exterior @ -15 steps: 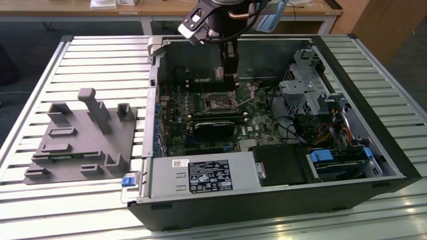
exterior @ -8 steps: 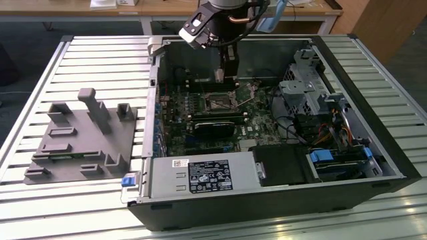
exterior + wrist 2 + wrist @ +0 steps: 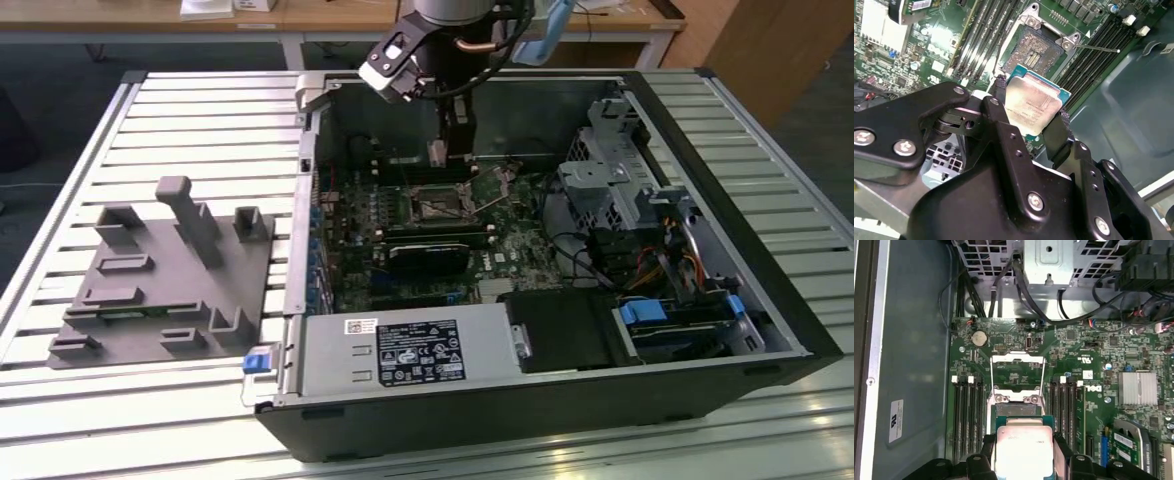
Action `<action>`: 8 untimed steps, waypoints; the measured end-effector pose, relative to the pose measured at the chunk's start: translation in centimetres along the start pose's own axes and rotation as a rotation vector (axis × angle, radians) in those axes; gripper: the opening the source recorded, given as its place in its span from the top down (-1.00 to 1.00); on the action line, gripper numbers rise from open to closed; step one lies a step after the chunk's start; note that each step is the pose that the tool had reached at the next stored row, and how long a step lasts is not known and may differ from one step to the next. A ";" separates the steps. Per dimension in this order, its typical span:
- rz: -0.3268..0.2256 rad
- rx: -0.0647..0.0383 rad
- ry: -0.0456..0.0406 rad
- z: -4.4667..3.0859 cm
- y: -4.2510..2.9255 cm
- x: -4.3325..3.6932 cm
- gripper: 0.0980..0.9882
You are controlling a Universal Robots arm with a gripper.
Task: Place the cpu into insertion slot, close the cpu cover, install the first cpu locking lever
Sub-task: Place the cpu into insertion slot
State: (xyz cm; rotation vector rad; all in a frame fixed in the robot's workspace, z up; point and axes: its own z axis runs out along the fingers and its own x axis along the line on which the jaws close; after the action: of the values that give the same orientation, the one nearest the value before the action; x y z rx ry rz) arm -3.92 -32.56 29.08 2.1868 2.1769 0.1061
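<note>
Cpu (image 3: 1030,109) hangs clamped between the two black fingers (image 3: 999,95) of the gripper (image 3: 1031,100), held by opposite edges well above the board, not yet at the insertion slot (image 3: 1036,45).

A slatted metal table (image 3: 200,110) carries a black computer case (image 3: 534,425) lying open on its side. Inside the case lies a green motherboard (image 3: 514,262), crowded with small parts. A grey boxy power supply (image 3: 400,350) sits along one wall, and a perforated metal drive cage (image 3: 607,185) with cables along another. Beside the case, on the exterior view's left, stands a grey moulded fixture (image 3: 160,280) with upright posts and pockets.

Long narrow black memory slots (image 3: 966,415) flank the socket on both sides. A finned silver heatsink (image 3: 1137,387) sits further off on the board. The cpu cover (image 3: 1017,359), a thin silvery frame with a square cut-out, is swung open away from the socket. A thin metal lever rod (image 3: 1099,48) sticks out beside it.

The insertion slot is a dark square recess with a fine grid of golden contacts, and nothing lies in it. The cpu itself has a dull silver lid on a green base.
</note>
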 end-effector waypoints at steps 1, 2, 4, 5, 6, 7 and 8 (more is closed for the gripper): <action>-0.004 0.000 0.0004 0.17 -0.01 0.04 0.00; -0.011 0.000 0.0008 0.32 -0.02 0.06 0.00; -0.024 0.000 0.0018 0.64 -0.05 0.08 0.00; -0.025 0.000 0.0020 0.82 -0.07 0.10 0.00; -0.025 0.000 0.0020 1.01 -0.09 0.12 0.00; -0.025 0.000 0.0020 1.19 -0.11 0.15 0.00; -0.025 0.000 0.0020 1.37 -0.12 0.18 0.00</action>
State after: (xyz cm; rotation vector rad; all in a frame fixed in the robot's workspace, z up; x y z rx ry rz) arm -3.92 -32.37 27.71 2.1599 2.2047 0.1068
